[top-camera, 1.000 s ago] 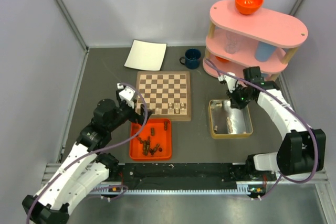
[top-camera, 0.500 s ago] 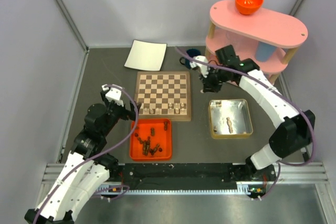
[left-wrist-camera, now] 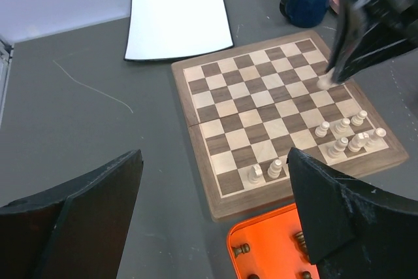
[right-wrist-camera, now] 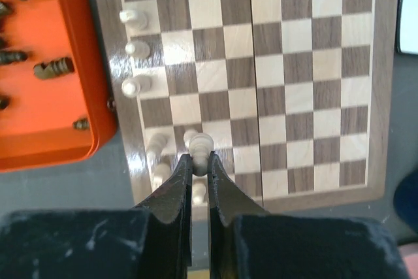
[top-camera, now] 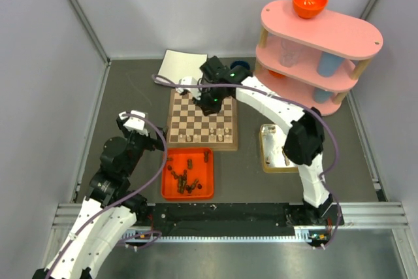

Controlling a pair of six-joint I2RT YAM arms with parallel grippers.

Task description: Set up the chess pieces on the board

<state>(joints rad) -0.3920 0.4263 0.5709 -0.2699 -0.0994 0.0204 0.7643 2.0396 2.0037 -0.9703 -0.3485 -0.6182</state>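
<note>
Right tool (right-wrist-camera: 199,161): clenched on pale piece (right-wrist-camera: 198,142), over board (right-wrist-camera: 313,63).
Left tool (left-wrist-camera: 215,161): released, empty, beside board.
Risk: off-centre lowering knocking seated pale pieces (right-wrist-camera: 134,50) nearby; narrow pinch letting piece tilt.

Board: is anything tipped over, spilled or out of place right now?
Nothing stands out. The pale chess pieces on the board appear upright along the edge nearest the arms; the right gripper holds one more pale piece above it.
</note>
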